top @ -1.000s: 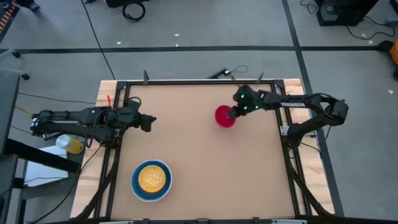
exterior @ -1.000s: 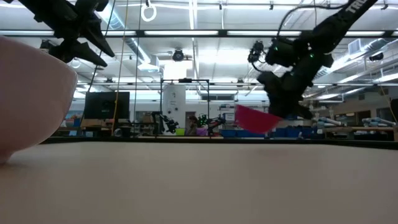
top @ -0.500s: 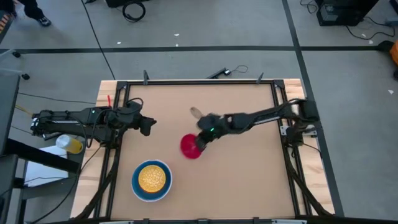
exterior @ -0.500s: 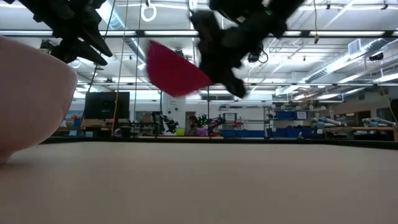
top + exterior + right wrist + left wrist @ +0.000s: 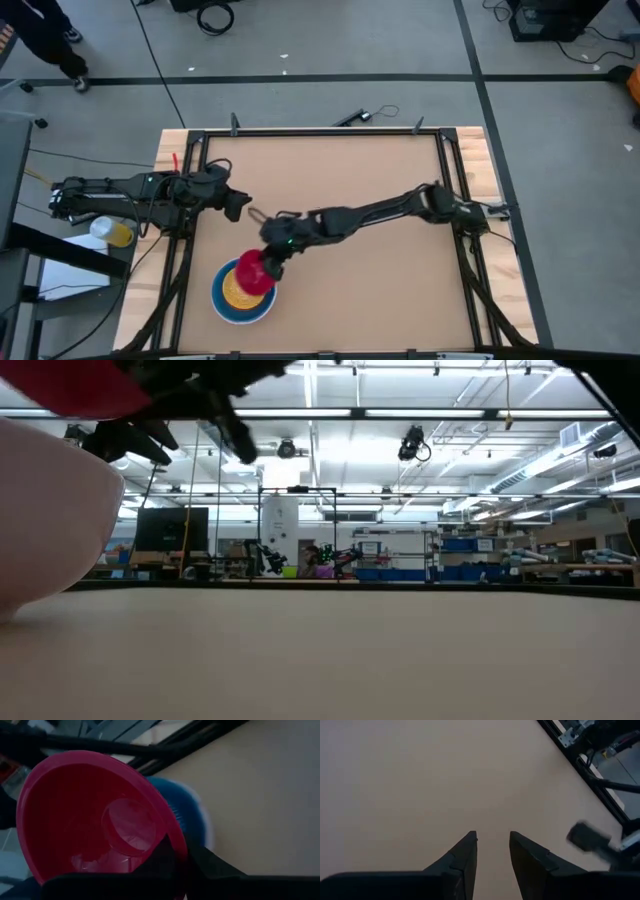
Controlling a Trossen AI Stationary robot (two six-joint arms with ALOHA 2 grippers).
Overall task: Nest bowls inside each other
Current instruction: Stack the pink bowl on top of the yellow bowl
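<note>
Near the table's front left stands a stack of nested bowls: a white bowl [image 5: 214,297] outermost, a light blue one [image 5: 226,311] in it, and a speckled yellow one [image 5: 231,290] inside. In the low view the white bowl's wall [image 5: 50,510] fills the left edge. My right gripper [image 5: 270,262] is shut on the small red bowl [image 5: 254,271], which hangs above the stack's right part. My left gripper [image 5: 240,204] waits open by the table's left edge, nothing between its fingers [image 5: 465,857]. My right gripper pinches the red bowl's rim [image 5: 176,840] on the side nearest the arm, one finger inside the bowl and one outside. The fingers slant down from the table's right. The bowl is lifted clear and tilted, with the blue bowl [image 5: 190,815] below it.
The brown tabletop [image 5: 380,290] lies bare right of the stack. A black metal frame [image 5: 455,170] runs around the table's edges. A yellow object [image 5: 113,232] lies off the table beside the left arm's base.
My right gripper has swept the red bowl from the table's far right across to the near left, rising on the way, and now holds it over the stack. The stack and my left arm have stayed where they were.
</note>
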